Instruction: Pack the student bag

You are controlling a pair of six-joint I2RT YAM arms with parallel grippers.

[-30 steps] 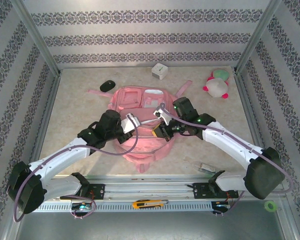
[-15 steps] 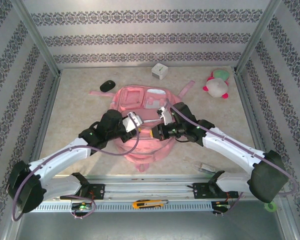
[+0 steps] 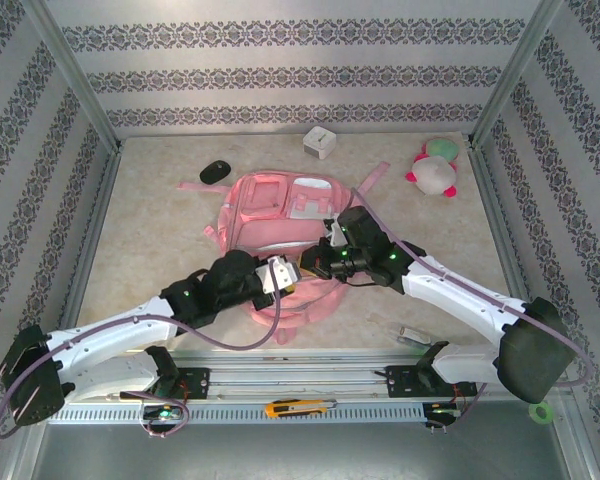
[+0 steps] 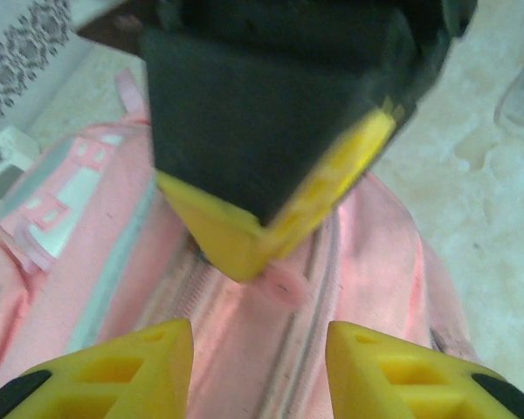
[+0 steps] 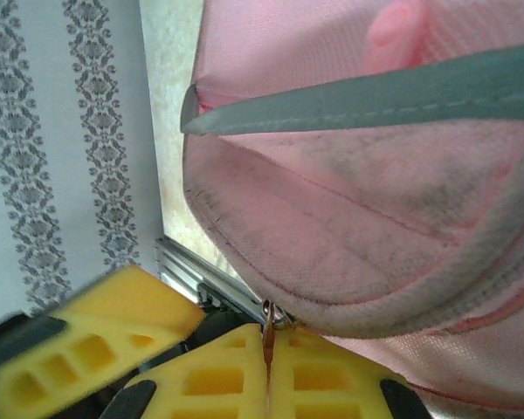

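Fingers of the right gripper (image 5: 268,342) are pressed shut on a small metal zipper pull (image 5: 271,316) at the rounded edge of the large pink fabric backpack (image 5: 349,201). Fingers of the left gripper (image 4: 260,349) are held partly apart with nothing between them, only pink fabric showing below the gap.

Change over the last second: the left gripper (image 3: 283,275) was closed and is now opened, and it has been drawn back toward the near edge of the surface (image 3: 160,220). The right gripper (image 3: 316,262) has stayed nearly in place at the backpack with the pull kept pinched.

The backpack (image 3: 280,205) is laid flat at the middle of the surface, straps toward the far edge.

Judged meaning: the left hold has been given up, so the zip is being worked by the right alone and the backpack is no longer braced; dragging is a risk. Whether the zip is being opened or closed cannot be told. A pink-white-green plush toy (image 3: 435,170) is left near the far right corner, so packing looks unfinished.
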